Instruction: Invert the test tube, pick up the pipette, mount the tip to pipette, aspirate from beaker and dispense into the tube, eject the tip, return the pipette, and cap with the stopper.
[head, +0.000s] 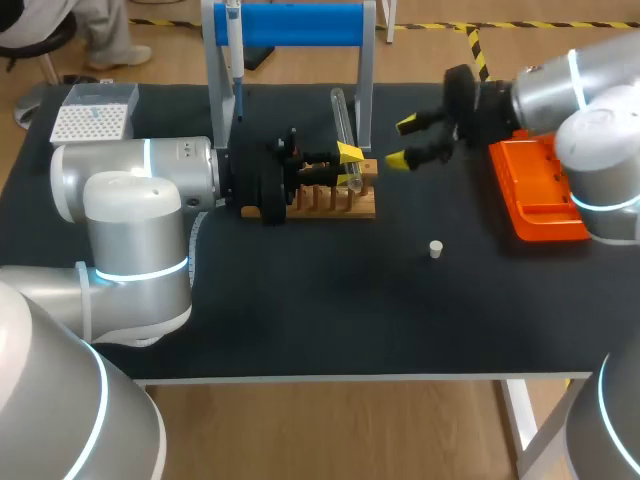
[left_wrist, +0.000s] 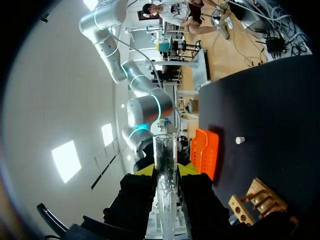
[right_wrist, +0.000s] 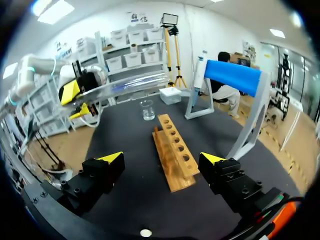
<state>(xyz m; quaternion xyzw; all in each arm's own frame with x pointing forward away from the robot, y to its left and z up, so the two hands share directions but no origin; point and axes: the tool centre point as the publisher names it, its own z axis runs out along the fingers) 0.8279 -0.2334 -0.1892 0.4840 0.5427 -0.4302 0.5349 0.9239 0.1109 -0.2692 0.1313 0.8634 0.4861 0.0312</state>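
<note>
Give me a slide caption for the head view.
The left gripper holds the tube by the rack; the right gripper hovers open alongside.

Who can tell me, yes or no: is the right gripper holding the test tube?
No: the right gripper is open and empty, the wooden rack ahead of it; the left gripper grips the test tube.

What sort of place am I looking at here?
Probably a robotics lab staging a chemistry bench: the left gripper holds a glass test tube by a wooden tube rack, a beaker stands on the black table, and a pipette hangs on a blue stand.
</note>
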